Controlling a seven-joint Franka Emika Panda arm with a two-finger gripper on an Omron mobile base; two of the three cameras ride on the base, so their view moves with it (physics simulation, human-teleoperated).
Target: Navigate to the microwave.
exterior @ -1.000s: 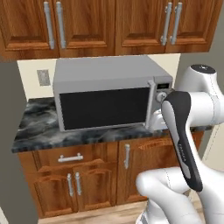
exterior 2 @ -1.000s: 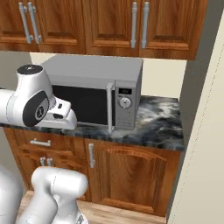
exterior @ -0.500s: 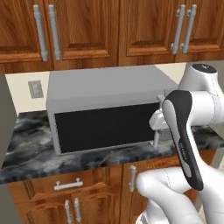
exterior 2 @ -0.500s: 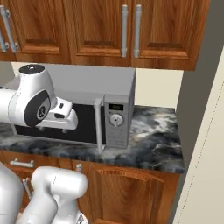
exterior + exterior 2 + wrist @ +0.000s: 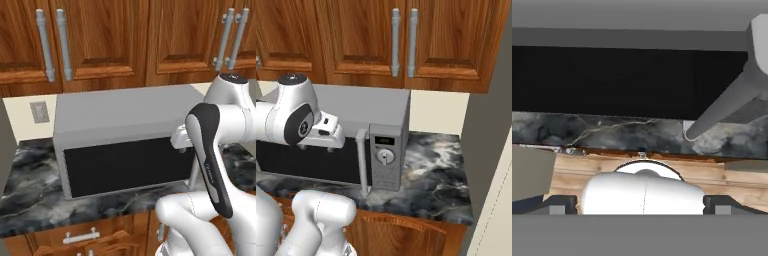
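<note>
Left base view: microwave [image 5: 125, 145] unlabelled

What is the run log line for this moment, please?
target: microwave | door: shut | place: marble counter under wood cabinets | base: close in front | fingers: not clearly seen

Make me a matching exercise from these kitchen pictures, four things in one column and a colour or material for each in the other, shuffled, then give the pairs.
Things:
1. microwave body
2. microwave door window
3. countertop
4. upper cabinets

Descriptions:
A. brown wood with silver bar handles
B. black glass
C. dark marbled stone
D. silver-grey

Pairs: 1-D, 2-B, 3-C, 4-A
</note>
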